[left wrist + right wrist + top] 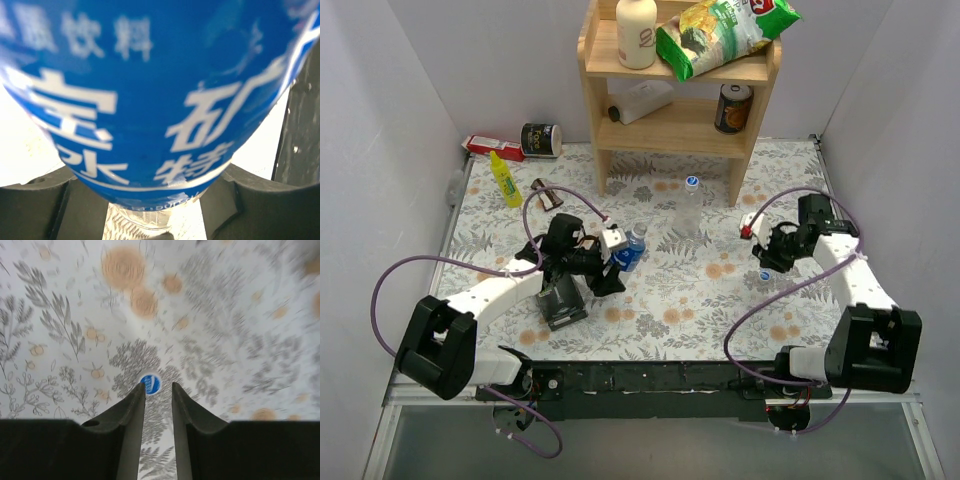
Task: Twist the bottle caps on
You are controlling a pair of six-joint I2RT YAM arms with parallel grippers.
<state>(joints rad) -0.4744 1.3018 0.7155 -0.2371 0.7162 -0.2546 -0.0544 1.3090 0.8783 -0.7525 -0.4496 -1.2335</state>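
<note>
My left gripper is shut on the blue-labelled clear bottle, left of the table's middle. In the left wrist view the label fills the frame, with my fingers at both lower sides of it. The plain clear bottle stands upright near the shelf with a blue cap on its top. A second blue cap lies on the cloth at the right. My right gripper hovers over that cap. In the right wrist view the gripper is slightly open and empty, with the cap just beyond the fingertips.
A wooden shelf at the back holds white bottles, a snack bag and a can. A yellow squeeze bottle, a tin and a red box lie at the back left. A black object lies by my left arm.
</note>
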